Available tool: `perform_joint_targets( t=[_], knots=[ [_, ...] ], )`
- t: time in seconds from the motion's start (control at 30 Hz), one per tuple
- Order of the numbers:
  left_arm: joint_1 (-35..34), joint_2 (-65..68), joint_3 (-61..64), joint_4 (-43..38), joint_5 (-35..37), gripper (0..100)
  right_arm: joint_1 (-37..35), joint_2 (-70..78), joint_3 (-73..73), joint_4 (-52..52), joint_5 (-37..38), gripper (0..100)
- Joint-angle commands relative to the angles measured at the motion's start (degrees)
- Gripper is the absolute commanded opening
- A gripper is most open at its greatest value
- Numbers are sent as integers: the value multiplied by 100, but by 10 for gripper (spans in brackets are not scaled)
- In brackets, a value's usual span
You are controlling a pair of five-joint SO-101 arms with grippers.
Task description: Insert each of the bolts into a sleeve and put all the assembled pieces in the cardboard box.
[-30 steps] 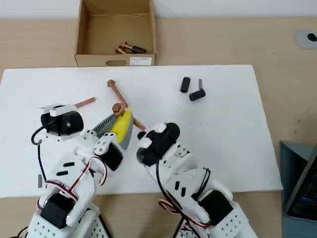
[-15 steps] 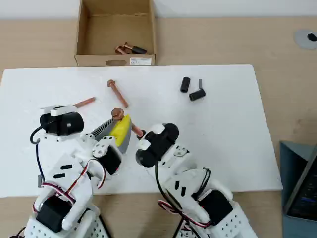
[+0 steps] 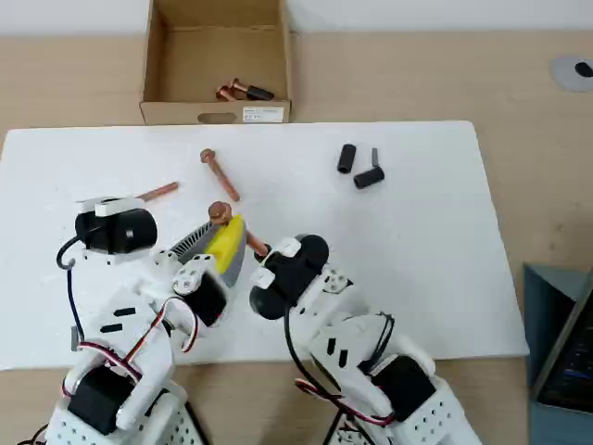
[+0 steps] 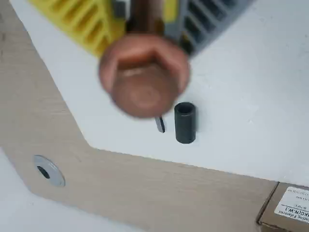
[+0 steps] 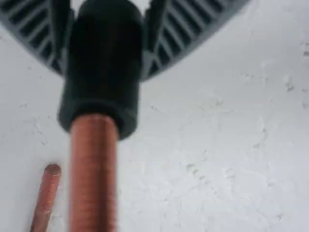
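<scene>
I am pinching the copper bolt (image 4: 144,79) in my left gripper (image 4: 145,14) while my right gripper (image 5: 104,24) is clamping a black sleeve (image 5: 104,72) with that bolt's threaded end inside it, over the white mat (image 3: 417,260), well apart from the cardboard box (image 3: 215,112)

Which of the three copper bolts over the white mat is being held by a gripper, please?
The bolt in the left gripper, its shaft entering the sleeve held by the right gripper; the other two bolts lie loose.
</scene>
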Motion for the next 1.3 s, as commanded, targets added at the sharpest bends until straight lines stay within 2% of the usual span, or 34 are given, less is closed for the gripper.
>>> perform_joint_targets(
  t=[0.0,0.23,0.43,0.67,0.9,1.1,1.27],
  knots=[
    [62,-75,-35,0,18,2,13,-629,-330,-299,44,9],
    [70,-66,97,0,0,2,22,-629,-338,-299,44,9],
    [114,-66,536,0,-352,2,13,-629,-347,-299,44,9],
    [642,-66,941,0,-949,5,13,-629,-347,-308,44,9],
    [659,-66,993,9,-941,9,13,-629,-409,-308,44,9],
    [519,-66,941,167,-914,166,31,-629,-400,-308,44,9],
    [88,-66,826,334,-914,181,31,-629,-365,-308,44,9]
  ],
)
